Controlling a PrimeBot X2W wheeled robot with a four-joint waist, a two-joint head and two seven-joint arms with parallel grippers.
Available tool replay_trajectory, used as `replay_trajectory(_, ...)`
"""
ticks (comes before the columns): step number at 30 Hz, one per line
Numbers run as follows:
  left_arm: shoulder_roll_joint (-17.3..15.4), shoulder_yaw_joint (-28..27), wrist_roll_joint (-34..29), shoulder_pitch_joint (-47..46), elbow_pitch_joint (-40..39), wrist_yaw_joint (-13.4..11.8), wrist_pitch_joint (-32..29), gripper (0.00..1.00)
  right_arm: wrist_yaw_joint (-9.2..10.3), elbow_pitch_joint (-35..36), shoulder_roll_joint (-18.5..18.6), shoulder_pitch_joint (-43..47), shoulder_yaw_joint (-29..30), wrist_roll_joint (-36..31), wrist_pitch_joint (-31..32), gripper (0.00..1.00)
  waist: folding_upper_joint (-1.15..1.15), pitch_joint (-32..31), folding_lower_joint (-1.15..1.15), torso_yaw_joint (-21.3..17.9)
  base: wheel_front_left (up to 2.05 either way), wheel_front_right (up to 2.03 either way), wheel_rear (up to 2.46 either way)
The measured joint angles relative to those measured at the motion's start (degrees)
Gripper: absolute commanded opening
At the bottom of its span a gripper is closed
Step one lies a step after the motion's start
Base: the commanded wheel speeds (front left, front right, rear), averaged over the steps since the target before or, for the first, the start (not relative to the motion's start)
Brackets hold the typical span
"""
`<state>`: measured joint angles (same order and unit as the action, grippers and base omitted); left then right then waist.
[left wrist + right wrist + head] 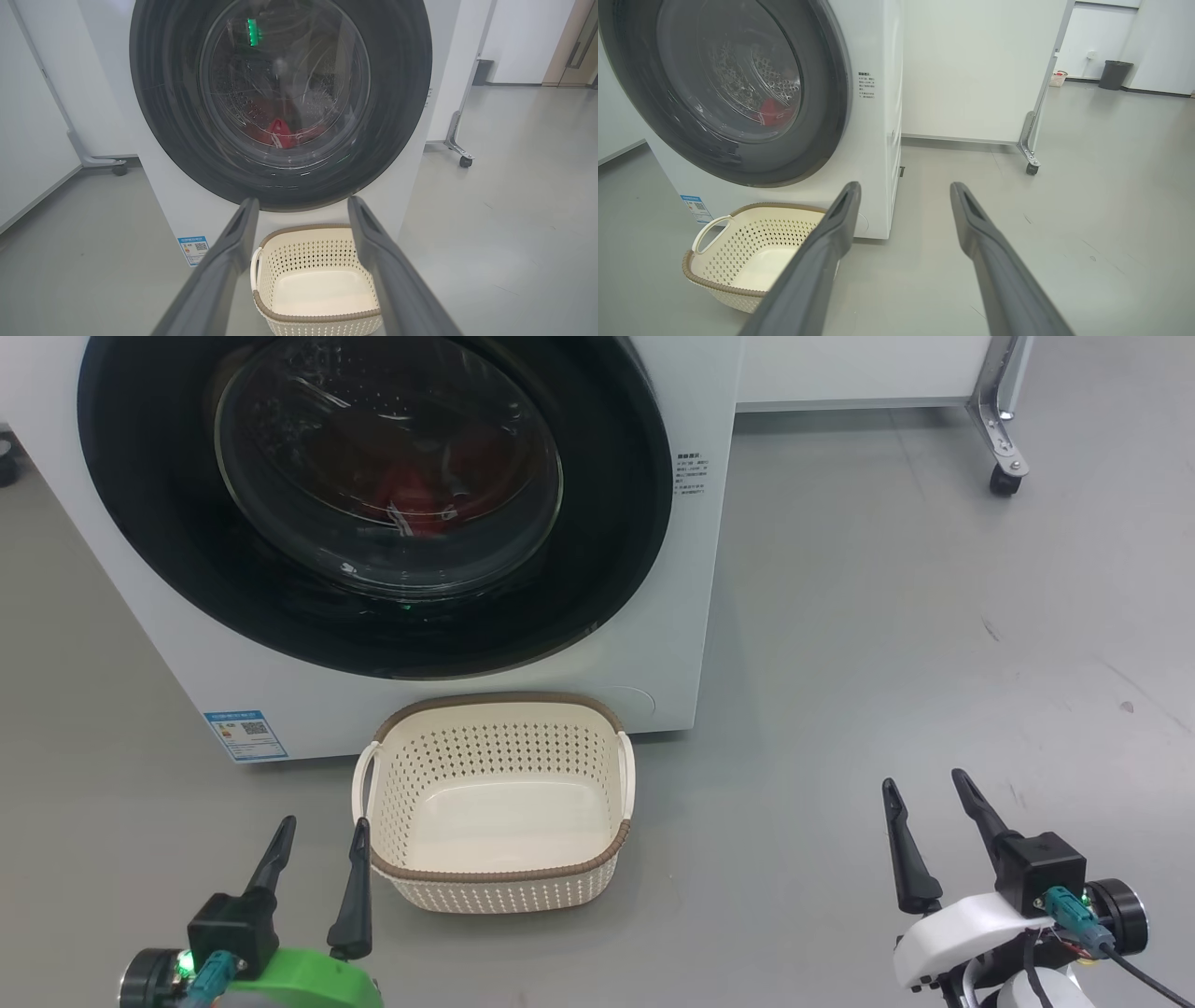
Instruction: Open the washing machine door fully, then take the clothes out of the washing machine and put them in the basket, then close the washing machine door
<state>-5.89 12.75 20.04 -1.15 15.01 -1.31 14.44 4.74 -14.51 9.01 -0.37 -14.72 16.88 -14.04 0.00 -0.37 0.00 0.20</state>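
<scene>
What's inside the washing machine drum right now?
Through the shut washing machine door, red clothes lie at the drum's bottom. How many pieces, the reflective glass hides.

place: test lab | cues: wheeled white partition panels point(980, 70), bare grey floor point(934, 616), lone washing machine point(691, 616)

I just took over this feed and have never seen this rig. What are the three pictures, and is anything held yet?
The head view looks down from the robot's head: left pincer at lower left, right pincer at lower right, both open and empty. Each wrist view looks along one pincer's two dark fingers. Ahead stands the washer with its door shut; red clothes show through the glass. The basket sits empty on the floor before it.
</scene>
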Motion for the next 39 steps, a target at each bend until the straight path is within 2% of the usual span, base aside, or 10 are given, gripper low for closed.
replay_trajectory(13, 0.8, -0.6, 0.0, 0.0, 1.2, 0.0, 0.0, 1.00, 0.04, 0.5, -0.5, 0.9, 1.2, -0.3, 0.0, 1.00, 0.00, 0.2, 0.00, -0.1, 0.00, 0.00, 0.00)
replay_trajectory(14, 0.8, -0.7, 0.0, 0.0, 1.2, 0.0, 0.0, 1.00, 0.04, 0.6, -0.5, 0.9, 1.3, -0.3, 0.0, 0.96, 0.00, 0.2, 0.00, -0.1, 0.00, 0.00, 0.00)
replay_trajectory(15, 0.8, -0.7, 0.0, 0.0, 1.2, 0.0, 0.0, 1.00, 0.04, 0.7, -0.6, 0.9, 1.5, -0.3, -0.2, 0.19, 0.00, 0.3, 0.00, -0.1, 0.00, 0.00, 0.00)
replay_trajectory(16, 0.8, -0.8, -0.1, 0.0, 1.2, 0.0, 0.0, 1.00, 0.03, 0.7, -0.6, 0.9, 1.5, -0.3, -0.3, 0.00, 0.00, 0.3, 0.00, -0.1, 0.00, 0.00, 0.00)
replay_trajectory(28, 1.0, -1.2, -0.4, 0.0, 1.4, 0.1, 0.0, 1.00, -0.37, 0.8, -1.4, 0.9, 2.3, -0.2, -0.3, 0.00, 0.00, 0.7, 0.00, 0.2, 0.00, 0.00, 0.00)
replay_trajectory(33, 1.1, -1.3, -0.5, -0.1, 1.3, 0.1, 0.0, 1.00, -2.10, 1.0, -2.6, 0.9, 3.7, 3.2, -0.3, 0.00, 0.00, 1.5, 0.00, 0.3, 0.00, 0.00, 0.00)
replay_trajectory(39, 1.3, -1.3, -1.1, -1.9, 0.3, 0.2, 0.0, 1.00, -5.65, 1.2, -4.8, 0.0, 7.9, 13.1, -0.3, 0.00, 0.00, 3.5, 0.00, 0.7, 0.00, 0.00, 0.00)
